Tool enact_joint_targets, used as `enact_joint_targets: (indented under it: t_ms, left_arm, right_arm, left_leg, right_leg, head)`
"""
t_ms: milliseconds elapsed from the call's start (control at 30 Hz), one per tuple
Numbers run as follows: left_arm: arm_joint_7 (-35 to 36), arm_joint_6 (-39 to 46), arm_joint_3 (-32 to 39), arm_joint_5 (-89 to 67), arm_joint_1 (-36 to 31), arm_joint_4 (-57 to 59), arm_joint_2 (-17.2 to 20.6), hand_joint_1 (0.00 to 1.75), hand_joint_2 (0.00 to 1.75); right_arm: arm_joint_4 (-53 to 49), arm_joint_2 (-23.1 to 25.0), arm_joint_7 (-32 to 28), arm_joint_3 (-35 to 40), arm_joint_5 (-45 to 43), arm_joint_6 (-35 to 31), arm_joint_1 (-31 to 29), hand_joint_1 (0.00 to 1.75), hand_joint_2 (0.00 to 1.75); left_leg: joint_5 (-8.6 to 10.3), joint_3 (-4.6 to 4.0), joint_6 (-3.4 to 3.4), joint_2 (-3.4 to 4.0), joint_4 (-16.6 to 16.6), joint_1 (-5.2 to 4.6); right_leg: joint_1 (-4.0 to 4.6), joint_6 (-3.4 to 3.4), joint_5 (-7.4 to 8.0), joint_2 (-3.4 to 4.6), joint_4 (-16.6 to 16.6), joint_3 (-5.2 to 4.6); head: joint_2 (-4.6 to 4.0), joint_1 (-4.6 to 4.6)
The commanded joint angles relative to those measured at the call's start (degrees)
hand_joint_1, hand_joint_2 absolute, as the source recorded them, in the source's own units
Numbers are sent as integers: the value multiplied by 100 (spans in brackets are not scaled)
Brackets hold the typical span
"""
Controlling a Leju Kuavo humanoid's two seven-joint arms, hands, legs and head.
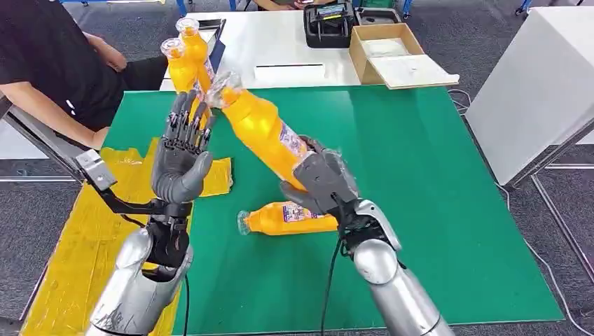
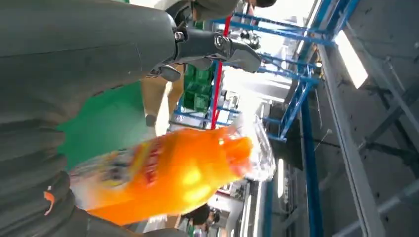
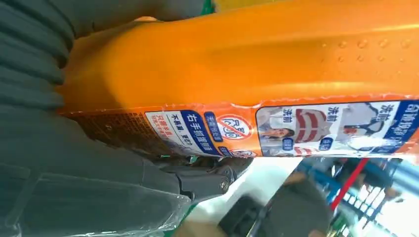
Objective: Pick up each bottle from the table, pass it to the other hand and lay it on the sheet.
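Note:
My right hand (image 1: 323, 183) grips the base of an orange bottle (image 1: 260, 126), holding it above the green table with its clear cap tilted toward my left side. The same bottle (image 3: 257, 74) sits against the grey palm in the right wrist view. My left hand (image 1: 183, 150) is raised beside the bottle's neck, fingers spread and upright, holding nothing; the bottle (image 2: 168, 173) hangs close in front of it. A second orange bottle (image 1: 287, 218) lies on its side on the green mat below. Two more bottles (image 1: 186, 59) stand at the far left. The yellow sheet (image 1: 77, 245) lies at the table's left.
A person in black sits at the far left (image 1: 49, 63). Behind the green mat (image 1: 434, 210) a white table carries an open cardboard box (image 1: 392, 56) and a black device (image 1: 329, 24). A white cabinet (image 1: 539, 84) stands to the right.

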Motion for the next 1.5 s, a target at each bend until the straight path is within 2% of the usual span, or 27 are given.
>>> enact_joint_targets:
  t_ms: [33, 333, 567, 700, 1000, 1033, 1133, 1300, 1500]
  left_arm:
    - [-6, -102, -279, -56, 31, 64, 173, 0, 175]
    - [101, -6, -595, 62, -292, 317, 124, 0, 175]
    - [94, 338, -383, 77, -368, 271, 76, 0, 175]
    - [94, 331, -358, 74, -376, 309, 78, 0, 175]
    - [94, 329, -361, 74, -369, 304, 68, 0, 175]
    - [94, 328, -366, 74, -368, 301, 70, 0, 175]
    - [59, 413, -271, 79, -406, 349, 70, 0, 175]
    - [52, 496, -105, 58, -424, 343, 35, 0, 175]
    - [71, 570, -128, 9, -400, 255, 24, 0, 175]
  right_arm:
    - [22, -314, 22, -550, 17, 105, -234, 175, 175]
    - [354, -330, -19, -175, -323, 192, -654, 175, 175]
    - [476, 34, 243, 937, -298, 98, -1362, 175, 175]
    - [516, 24, 269, 1033, -318, 1, -1383, 175, 175]
    - [507, -34, 258, 1053, -357, -28, -1388, 175, 175]
    - [514, -41, 247, 1078, -374, -25, -1400, 175, 175]
    - [711, 166, 248, 1367, -349, 34, -1483, 175, 175]
    - [1364, 759, 427, 2075, -134, 168, -1583, 175, 175]
    - [1878, 958, 451, 2138, -198, 190, -1668, 175, 175]
  left_leg:
    - [-3, 13, -7, -7, 0, -4]
    - [-10, 20, -10, -4, 10, -4]
    - [-11, 18, -11, 26, 10, -5]
    - [-15, 34, -16, 13, 9, -4]
    - [0, 10, -7, 0, 1, -1]
    - [-14, 34, -14, -2, 10, -7]
    - [-2, 10, -9, 5, 1, -3]
    - [-11, 29, -17, 23, 0, -5]
    - [0, 15, -9, 0, -2, 10]
  right_leg:
    - [-3, 2, -7, -20, 1, 15]
    - [-3, 4, -13, -24, 11, 22]
    - [-5, 2, -7, 5, 16, 11]
    - [-2, 3, -16, -14, 16, 28]
    - [1, 3, -4, -13, 4, 10]
    - [-3, 7, -19, -29, 14, 35]
    - [-1, 1, -3, -8, 4, 9]
    - [-4, -2, -9, 2, 9, 20]
    - [6, 0, -7, -14, 4, 11]
  head:
    - [0, 0]
    - [0, 0]
    - [0, -2]
    - [0, -2]
    - [0, 0]
    - [0, 0]
    - [0, 0]
    - [0, 0]
    - [0, -2]
